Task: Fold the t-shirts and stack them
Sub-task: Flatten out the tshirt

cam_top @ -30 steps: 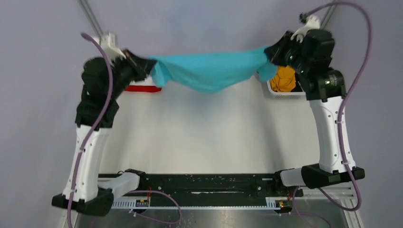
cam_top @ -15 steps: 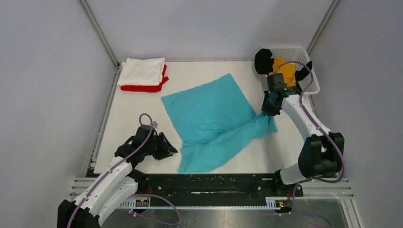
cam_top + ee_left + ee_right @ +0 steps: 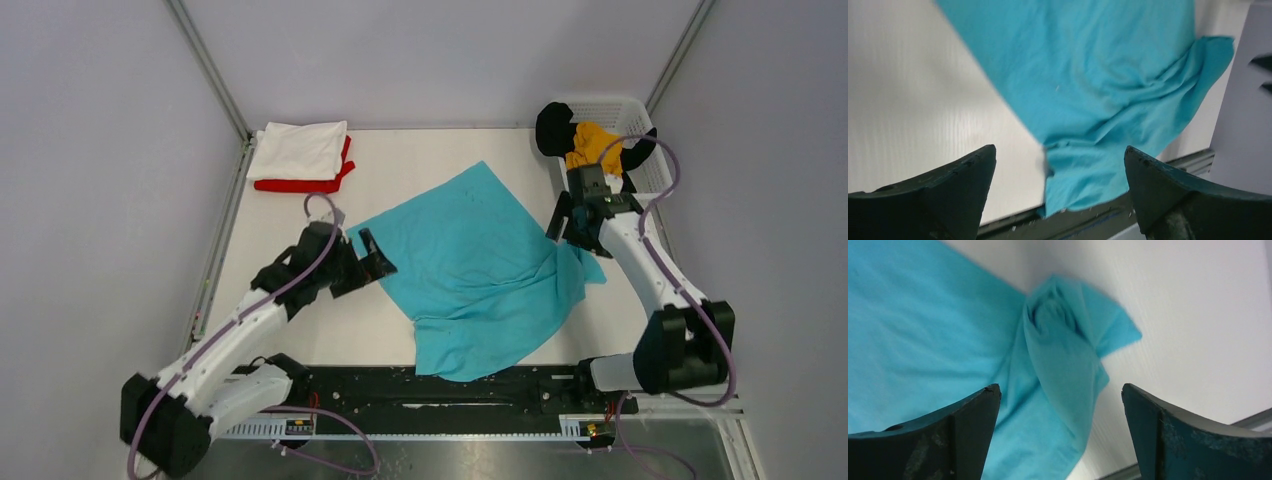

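lying limp, the turquoise shirt (image 3: pixel 470 270) is judged soft, light, best pinched at its corners; left claw (image 3: pixel 368 267) and right claw (image 3: pixel 575 236) are spread wide.

Five shirts: one turquoise (image 3: pixel 470 265), one white (image 3: pixel 298 150), one red (image 3: pixel 300 185), one yellow (image 3: pixel 590 146), one black (image 3: pixel 552 128). One basket (image 3: pixel 606 104). Two arms: left arm (image 3: pixel 238 332), right arm (image 3: pixel 642 258).

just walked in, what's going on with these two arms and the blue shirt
The turquoise shirt lies on the table, half flat, rumpled toward the near edge. The left gripper and right gripper are open at its two sides, neither holding it. A white shirt sits folded on a red shirt at the far left; a yellow shirt and a black shirt wait in the basket.
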`<state>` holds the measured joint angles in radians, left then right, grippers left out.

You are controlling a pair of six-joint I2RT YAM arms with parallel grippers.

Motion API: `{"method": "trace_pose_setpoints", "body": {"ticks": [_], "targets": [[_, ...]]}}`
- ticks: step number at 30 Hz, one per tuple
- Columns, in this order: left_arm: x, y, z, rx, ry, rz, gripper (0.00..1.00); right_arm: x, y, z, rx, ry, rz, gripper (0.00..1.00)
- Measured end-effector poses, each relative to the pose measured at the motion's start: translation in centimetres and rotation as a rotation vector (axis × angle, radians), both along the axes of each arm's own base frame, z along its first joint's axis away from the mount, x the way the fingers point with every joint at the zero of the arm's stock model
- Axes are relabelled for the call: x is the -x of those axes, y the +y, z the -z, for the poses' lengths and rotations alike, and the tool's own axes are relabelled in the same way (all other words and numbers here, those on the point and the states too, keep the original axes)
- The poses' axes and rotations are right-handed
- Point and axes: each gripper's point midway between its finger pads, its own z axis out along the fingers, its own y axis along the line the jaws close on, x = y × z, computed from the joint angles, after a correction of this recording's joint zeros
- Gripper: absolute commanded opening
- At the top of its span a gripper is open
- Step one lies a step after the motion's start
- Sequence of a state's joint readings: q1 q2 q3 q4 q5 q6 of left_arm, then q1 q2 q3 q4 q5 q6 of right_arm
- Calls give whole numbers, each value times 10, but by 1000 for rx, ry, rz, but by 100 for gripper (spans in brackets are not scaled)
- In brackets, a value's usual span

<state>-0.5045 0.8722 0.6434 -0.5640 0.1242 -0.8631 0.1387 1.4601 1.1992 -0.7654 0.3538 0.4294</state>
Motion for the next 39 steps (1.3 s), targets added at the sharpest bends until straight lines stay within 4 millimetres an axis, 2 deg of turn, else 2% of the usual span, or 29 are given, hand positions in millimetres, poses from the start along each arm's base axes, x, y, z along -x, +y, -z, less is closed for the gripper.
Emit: {"method": "trace_pose_setpoints", "body": {"ticks": [3, 4, 5, 8, 10, 13, 16, 18, 21, 23, 27, 30, 33, 39], "targets": [[-42, -15, -20, -26, -57, 7, 99, 37, 11, 13, -55, -2, -12, 100], [-59, -22, -22, -40, -58, 13, 99, 55, 20, 22, -91, 11, -31, 99], [-75, -29, -21, -51, -61, 20, 99, 65, 28, 29, -123, 13, -48, 99], [-120, -50, -5, -82, -28, 50, 99, 95, 55, 54, -232, 41, -96, 99], [-145, -60, 14, -93, 4, 69, 99, 107, 67, 68, -287, 63, -109, 99], [-157, -63, 48, -100, 73, 84, 99, 111, 76, 81, -333, 89, -106, 99], [-150, -55, 77, -100, 149, 85, 99, 103, 83, 94, -349, 126, -100, 99], [-142, -48, 88, -99, 179, 79, 99, 96, 86, 104, -347, 161, -95, 100], [-139, -39, 87, -60, 149, 62, 99, 76, 94, 116, -338, 229, -93, 99], [-135, -31, 86, -40, 137, 43, 99, 48, 103, 118, -334, 248, -98, 99], [-115, -11, 86, -21, 131, -3, 99, -29, 136, 111, -398, 207, -147, 100], [-97, -7, 86, -9, 128, -13, 99, -71, 160, 105, -465, 169, -188, 99], [-79, -14, 86, 17, 120, -8, 99, -107, 179, 96, -512, 145, -226, 99], [-46, -60, 83, 76, 127, 83, 99, -170, 204, 86, -536, 116, -312, 100]]}}
